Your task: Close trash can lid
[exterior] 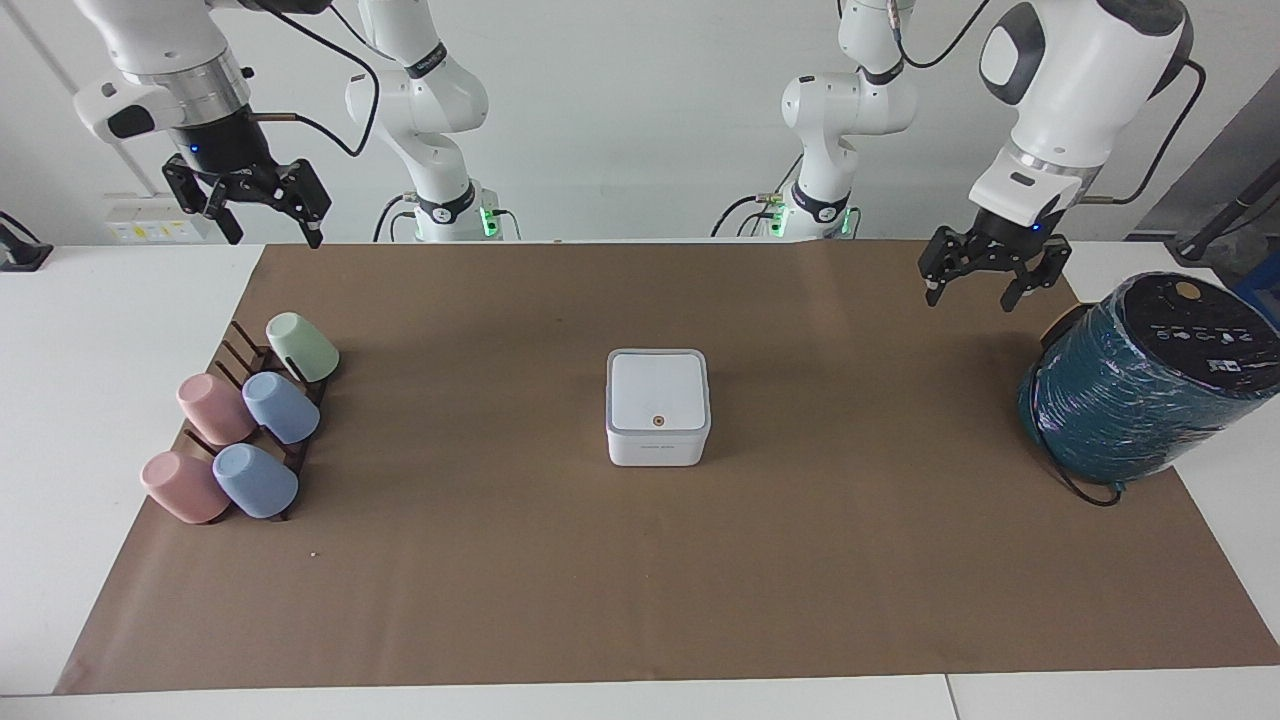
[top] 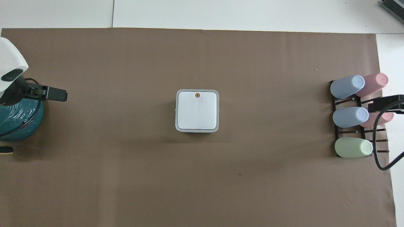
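Note:
The small white trash can (exterior: pixel 658 446) stands in the middle of the brown mat. Its lid (exterior: pixel 657 391) (top: pixel 197 111) lies flat and shut on top, orange dot up. Well away from it, my left gripper (exterior: pixel 970 296) (top: pixel 54 94) hangs open and empty in the air over the mat's edge toward the left arm's end, beside the teal cylinder. My right gripper (exterior: pixel 274 236) (top: pixel 385 104) waits raised over the cup rack, its fingers spread open, holding nothing.
A big teal wrapped cylinder (exterior: pixel 1140 385) (top: pixel 17 121) lies at the left arm's end of the mat, with a black cable by it. A dark rack (exterior: pixel 250 360) (top: pixel 347 102) with several pastel cups sits at the right arm's end.

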Controlling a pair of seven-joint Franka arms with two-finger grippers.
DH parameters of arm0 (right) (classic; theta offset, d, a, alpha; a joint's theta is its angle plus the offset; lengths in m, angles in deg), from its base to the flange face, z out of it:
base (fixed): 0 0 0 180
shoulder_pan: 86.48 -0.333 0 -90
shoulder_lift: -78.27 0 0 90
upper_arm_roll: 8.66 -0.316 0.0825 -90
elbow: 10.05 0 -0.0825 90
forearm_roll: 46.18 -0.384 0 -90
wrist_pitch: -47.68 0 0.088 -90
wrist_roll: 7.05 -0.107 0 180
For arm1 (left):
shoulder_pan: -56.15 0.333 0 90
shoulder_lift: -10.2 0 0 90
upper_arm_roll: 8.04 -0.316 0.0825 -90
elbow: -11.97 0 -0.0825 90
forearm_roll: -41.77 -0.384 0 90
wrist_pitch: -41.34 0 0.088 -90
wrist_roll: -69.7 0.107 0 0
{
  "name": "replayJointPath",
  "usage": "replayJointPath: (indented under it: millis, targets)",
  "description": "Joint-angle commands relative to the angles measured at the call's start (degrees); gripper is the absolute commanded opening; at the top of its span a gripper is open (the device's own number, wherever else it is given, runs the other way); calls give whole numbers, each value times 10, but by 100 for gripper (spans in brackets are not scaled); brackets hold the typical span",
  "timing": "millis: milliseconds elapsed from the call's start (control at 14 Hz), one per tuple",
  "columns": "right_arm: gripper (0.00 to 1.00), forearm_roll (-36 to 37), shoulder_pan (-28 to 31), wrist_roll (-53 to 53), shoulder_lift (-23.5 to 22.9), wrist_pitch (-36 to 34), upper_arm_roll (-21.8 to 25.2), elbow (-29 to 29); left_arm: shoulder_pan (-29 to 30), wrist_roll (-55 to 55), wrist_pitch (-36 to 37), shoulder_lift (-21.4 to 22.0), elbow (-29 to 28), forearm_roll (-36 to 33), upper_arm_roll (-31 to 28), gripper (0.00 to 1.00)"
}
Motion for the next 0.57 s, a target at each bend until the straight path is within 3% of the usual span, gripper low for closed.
replayJointPath:
  millis: [0, 286, 500]
  targets:
    - [100, -9, -1, 12, 10, -7, 2, -8, 9, 8, 76, -32, 87, -2, 6, 100]
    - [100, -9, -1, 12, 10, -7, 2, -8, 10, 7, 145, -43, 134, -5, 3, 100]
    - [100, -9, -1, 12, 10, -6, 1, -8, 21, 7, 162, -29, 125, -3, -1, 100]
